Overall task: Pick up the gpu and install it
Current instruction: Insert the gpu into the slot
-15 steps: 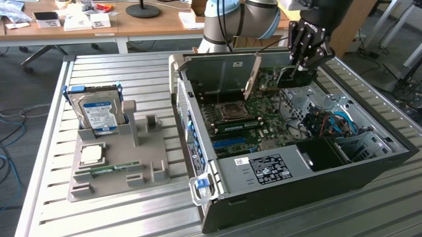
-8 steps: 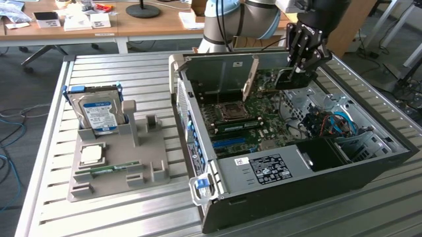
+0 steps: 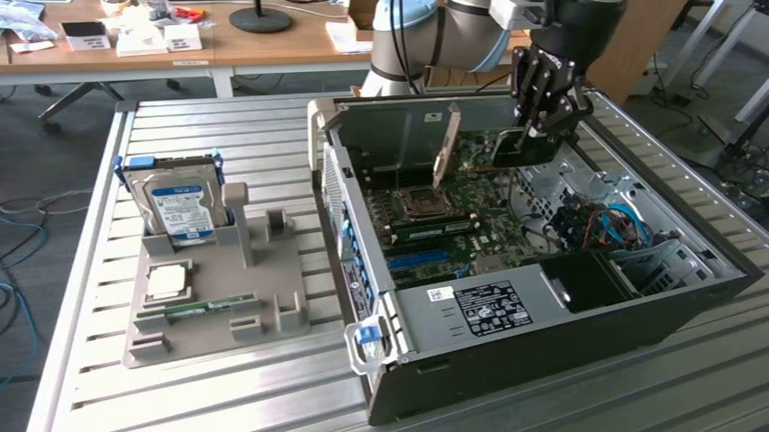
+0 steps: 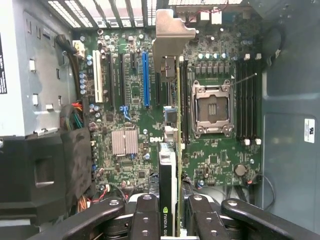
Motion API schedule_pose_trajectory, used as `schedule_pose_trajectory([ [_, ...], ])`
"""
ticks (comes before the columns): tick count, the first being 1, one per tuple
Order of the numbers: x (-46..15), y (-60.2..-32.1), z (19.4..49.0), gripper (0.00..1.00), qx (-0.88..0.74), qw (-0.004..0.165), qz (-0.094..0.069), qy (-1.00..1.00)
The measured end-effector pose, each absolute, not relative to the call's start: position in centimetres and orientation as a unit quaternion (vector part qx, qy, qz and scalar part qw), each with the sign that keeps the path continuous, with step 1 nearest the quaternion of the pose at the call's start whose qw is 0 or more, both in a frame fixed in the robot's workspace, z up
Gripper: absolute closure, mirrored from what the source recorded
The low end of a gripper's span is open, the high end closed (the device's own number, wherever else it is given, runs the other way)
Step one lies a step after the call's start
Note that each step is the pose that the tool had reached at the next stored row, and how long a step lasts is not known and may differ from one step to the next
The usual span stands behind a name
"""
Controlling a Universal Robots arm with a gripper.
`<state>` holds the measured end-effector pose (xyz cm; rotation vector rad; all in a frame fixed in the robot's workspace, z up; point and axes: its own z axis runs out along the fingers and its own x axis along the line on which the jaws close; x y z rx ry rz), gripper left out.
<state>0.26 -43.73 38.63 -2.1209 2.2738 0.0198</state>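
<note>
Hand (image 3: 543, 126) grips gpu (image 3: 511, 151) inside open computer case (image 3: 505, 378).

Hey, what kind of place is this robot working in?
Likely a robotics lab or workshop: the gripper holds the gpu inside an open computer case on a slatted metal table, with cluttered office desks behind.

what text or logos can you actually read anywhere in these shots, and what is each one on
"NVIDIA QU", cut off by the picture edge: on the gpu clamped in the gripper.
"DELL": printed in white on the motherboard.
Too small to read: the power supply label, the hard drive label and the white sticker on the case wall.
</note>
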Motion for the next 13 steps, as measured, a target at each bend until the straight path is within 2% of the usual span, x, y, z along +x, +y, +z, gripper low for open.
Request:
schedule_pose_trajectory([
  [13, -0.9, -43.8, 36.9, 0.73, -0.682, 0.016, 0.006, 0.731],
])
